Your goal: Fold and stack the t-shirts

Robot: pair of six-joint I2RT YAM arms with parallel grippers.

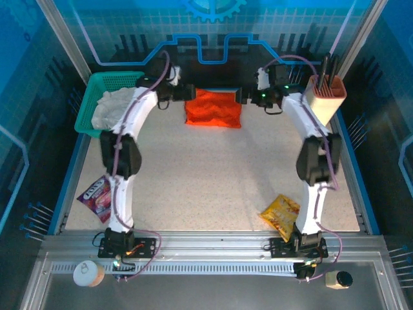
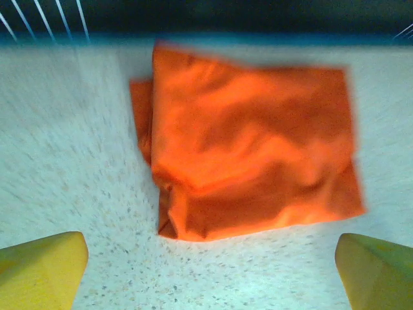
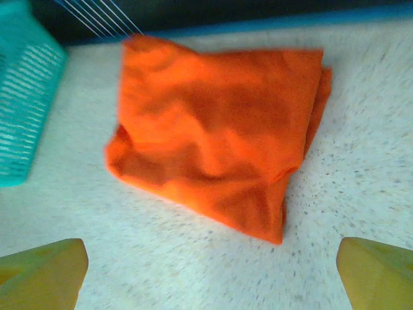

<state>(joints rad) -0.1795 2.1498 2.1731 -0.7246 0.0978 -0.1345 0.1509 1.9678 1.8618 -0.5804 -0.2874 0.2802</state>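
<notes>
The orange t-shirt (image 1: 213, 108) lies folded into a small rectangle at the back middle of the table. It lies flat in the left wrist view (image 2: 248, 148) and the right wrist view (image 3: 216, 139) too. My left gripper (image 1: 187, 90) hovers just left of it, open, its yellow fingertips (image 2: 42, 268) wide apart with bare table between them. My right gripper (image 1: 242, 95) is just right of the shirt, open too, fingertips (image 3: 377, 271) spread and holding nothing. The white t-shirt (image 1: 115, 106) sits crumpled in the teal basket (image 1: 97, 84) at the back left.
A tan holder with dark tools (image 1: 327, 93) stands at the back right. A yellow snack packet (image 1: 281, 216) lies near the right arm's base, and a purple-red packet (image 1: 95, 196) by the left arm. Blue walls close the back and sides.
</notes>
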